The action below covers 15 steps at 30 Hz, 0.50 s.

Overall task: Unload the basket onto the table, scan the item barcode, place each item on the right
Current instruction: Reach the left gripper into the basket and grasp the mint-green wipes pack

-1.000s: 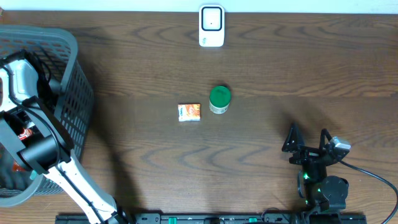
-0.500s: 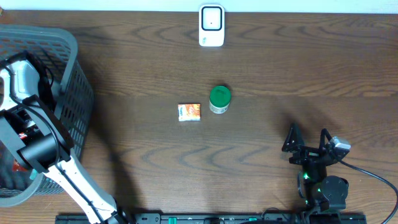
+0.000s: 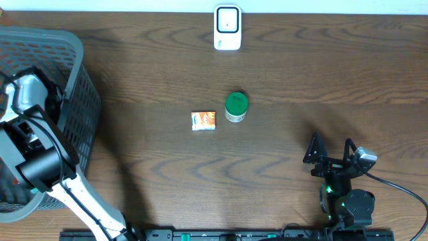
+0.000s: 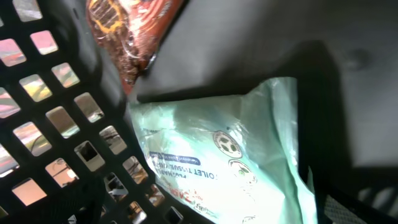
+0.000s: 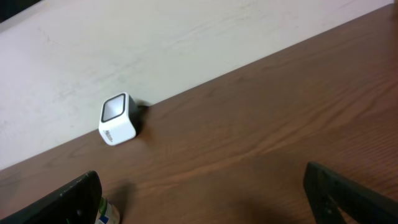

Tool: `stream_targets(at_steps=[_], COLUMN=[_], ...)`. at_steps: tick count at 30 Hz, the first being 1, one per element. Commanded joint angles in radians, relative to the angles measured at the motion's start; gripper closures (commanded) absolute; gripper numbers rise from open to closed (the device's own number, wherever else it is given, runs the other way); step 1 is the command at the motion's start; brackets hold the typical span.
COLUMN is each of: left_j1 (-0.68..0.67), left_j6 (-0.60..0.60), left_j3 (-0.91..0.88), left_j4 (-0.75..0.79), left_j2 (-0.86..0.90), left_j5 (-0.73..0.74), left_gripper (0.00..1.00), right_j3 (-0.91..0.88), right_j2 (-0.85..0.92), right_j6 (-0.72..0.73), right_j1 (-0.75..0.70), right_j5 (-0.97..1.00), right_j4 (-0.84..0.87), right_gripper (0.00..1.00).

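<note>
- Two arms at a dark wooden worktop, one on each side.
- Far centre: white barcode scanner, upright at the worktop's far edge, well apart from both grippers.
- Middle of the worktop: small orange box lying flat, and just right of it a green-lidded jar, close together but not touching.
- Left edge: grey lattice basket, with the left arm reaching down into it.
- Left gripper low inside the basket, jaws spread wide, nothing seen held.
- From the left wrist: pale green tissue pack lying on the basket floor, directly below the camera.
- Beyond that, a reddish-brown snack packet, its corner near the tissue pack's edge, both close to the basket's lattice wall.
- Near right: right gripper open and empty, well above bare wood, pointing toward the far side.
- From the right wrist: two dark fingertips wide apart at the bottom corners, the scanner ahead and to the left, a sliver of the jar beside the left fingertip.
</note>
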Motion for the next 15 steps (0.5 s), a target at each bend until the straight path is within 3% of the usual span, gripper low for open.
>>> stream_targets(at_steps=[1, 4, 15], left_j1=[0.029, 0.034, 0.034], left_j6=[-0.026, -0.034, -0.036], left_j3=[-0.088, -0.109, -0.116], left_j4=[0.072, 0.087, 0.087], left_j2=[0.082, 0.082, 0.082], left_j5=[0.045, 0.045, 0.045], left_gripper=[0.02, 0.12, 0.89], right_j3=[-0.002, -0.002, -0.002], right_j2=[-0.003, -0.003, -0.003], right_j6=[0.001, 0.001, 0.001], right_j1=[0.002, 0.002, 0.002], right_j5=[0.008, 0.008, 0.008], right_j4=[-0.003, -0.003, -0.003], right_gripper=[0.01, 0.01, 0.01])
